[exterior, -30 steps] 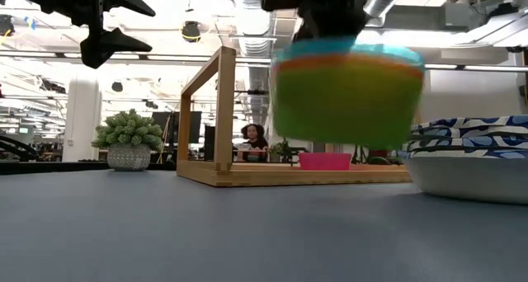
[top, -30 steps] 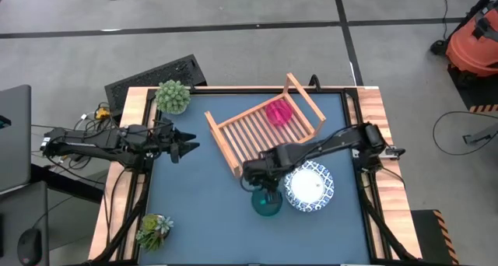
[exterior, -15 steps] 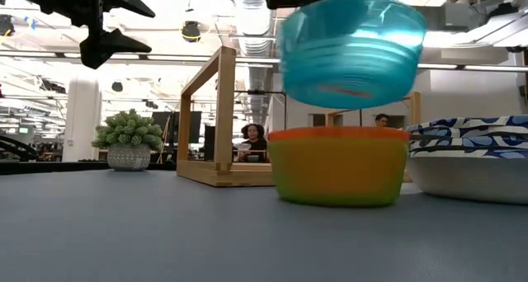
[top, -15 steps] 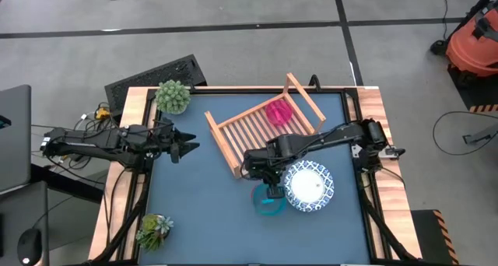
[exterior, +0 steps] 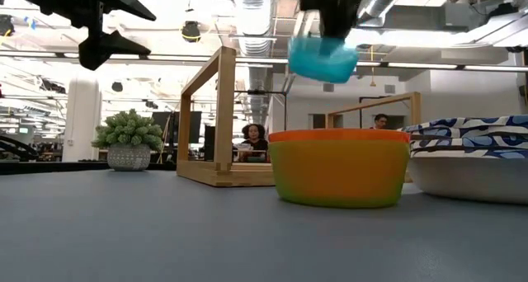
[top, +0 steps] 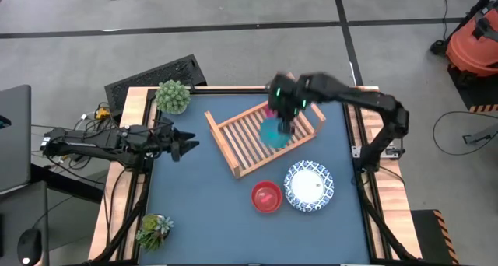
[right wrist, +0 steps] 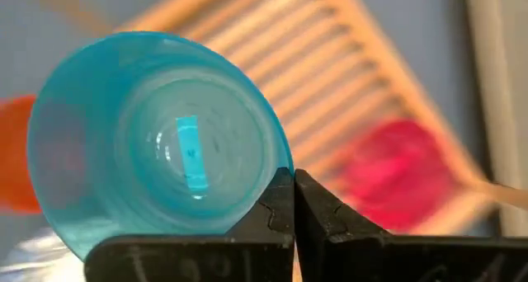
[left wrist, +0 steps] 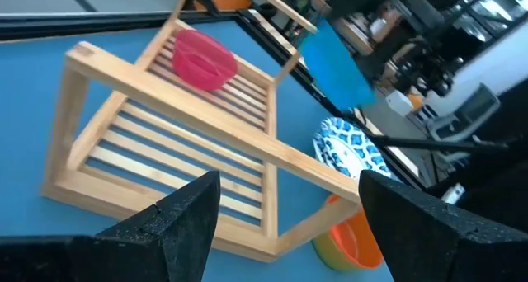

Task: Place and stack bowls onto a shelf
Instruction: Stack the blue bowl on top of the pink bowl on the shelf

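Pinching the rim of a smooth, translucent blue plastic bowl (top: 272, 131), the right claw (top: 283, 124) holds it in the air above the slatted wooden shelf (top: 249, 138) near the worktop's (top: 202, 204) far edge. A pink bowl (top: 278, 110) sits in the shelf. An orange bowl (top: 266, 197) stands just beside a white, blue-patterned bowl (top: 308, 186) toward the near edge. The left claw (top: 187, 146) hangs spread at the left edge, near a spiky potted plant (top: 172, 96).

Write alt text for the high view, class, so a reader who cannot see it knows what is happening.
The right gripper holds a blue bowl above the wooden rack, where a pink bowl sits. An orange bowl and a patterned white bowl wait on the table; the left gripper hovers aside.
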